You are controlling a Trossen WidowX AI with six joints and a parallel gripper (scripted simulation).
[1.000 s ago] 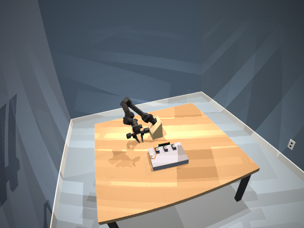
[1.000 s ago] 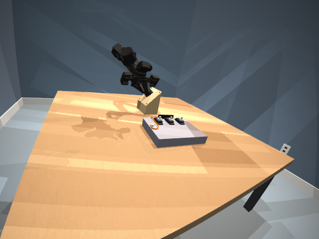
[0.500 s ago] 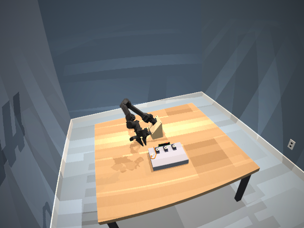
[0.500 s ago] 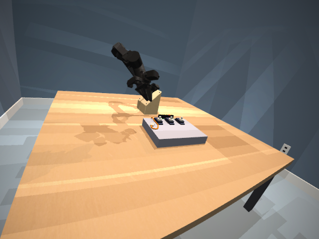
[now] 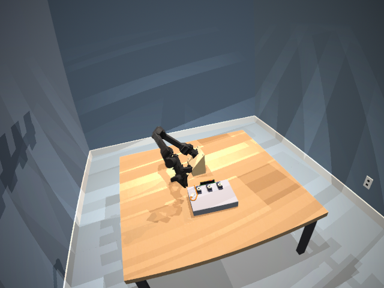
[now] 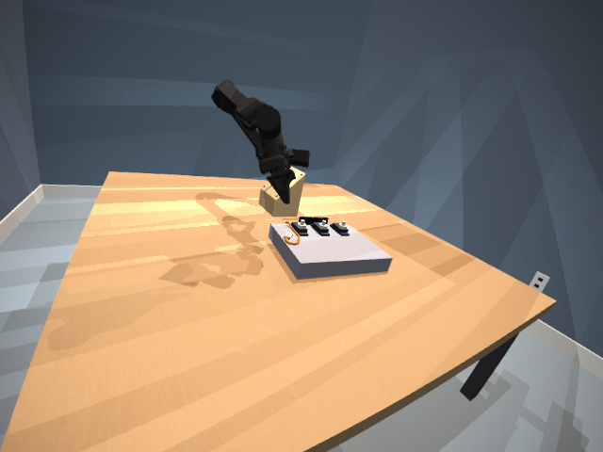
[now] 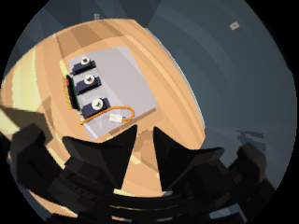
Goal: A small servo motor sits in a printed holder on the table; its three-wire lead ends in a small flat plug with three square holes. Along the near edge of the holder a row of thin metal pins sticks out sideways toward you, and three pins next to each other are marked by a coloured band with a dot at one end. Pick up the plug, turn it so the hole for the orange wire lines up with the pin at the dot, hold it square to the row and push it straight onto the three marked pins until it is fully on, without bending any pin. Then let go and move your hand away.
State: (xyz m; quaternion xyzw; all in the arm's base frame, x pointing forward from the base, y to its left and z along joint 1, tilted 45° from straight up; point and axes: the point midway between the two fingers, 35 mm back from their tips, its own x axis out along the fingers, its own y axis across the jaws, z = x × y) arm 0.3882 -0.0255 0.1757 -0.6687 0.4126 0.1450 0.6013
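Note:
The white plug (image 5: 192,194) (image 6: 288,234) (image 7: 115,119) lies on top of the pale grey holder (image 5: 216,201) (image 6: 340,250) (image 7: 133,86), near its edge. Its orange lead (image 5: 196,195) (image 6: 298,238) (image 7: 133,113) curves beside the end servo (image 5: 198,189) (image 6: 301,227) (image 7: 96,106). A row of gold pins (image 7: 68,93) sticks out at the holder's edge on the arm-base side; red and green bands show beside it, but the dot is too small to make out. My gripper (image 5: 186,186) (image 6: 285,201) (image 7: 145,128) is partly open and empty, pointing down above the table beside the holder's plug end. Its fingertips touch nothing.
Two more servos (image 5: 209,186) (image 7: 88,82) stand in line on the holder. A dark strip (image 5: 207,182) (image 6: 313,220) with a red mark sits behind them. The beige arm base block (image 5: 199,167) (image 6: 280,206) (image 7: 23,123) stands on the wooden table (image 5: 263,192) (image 6: 194,350) behind the holder.

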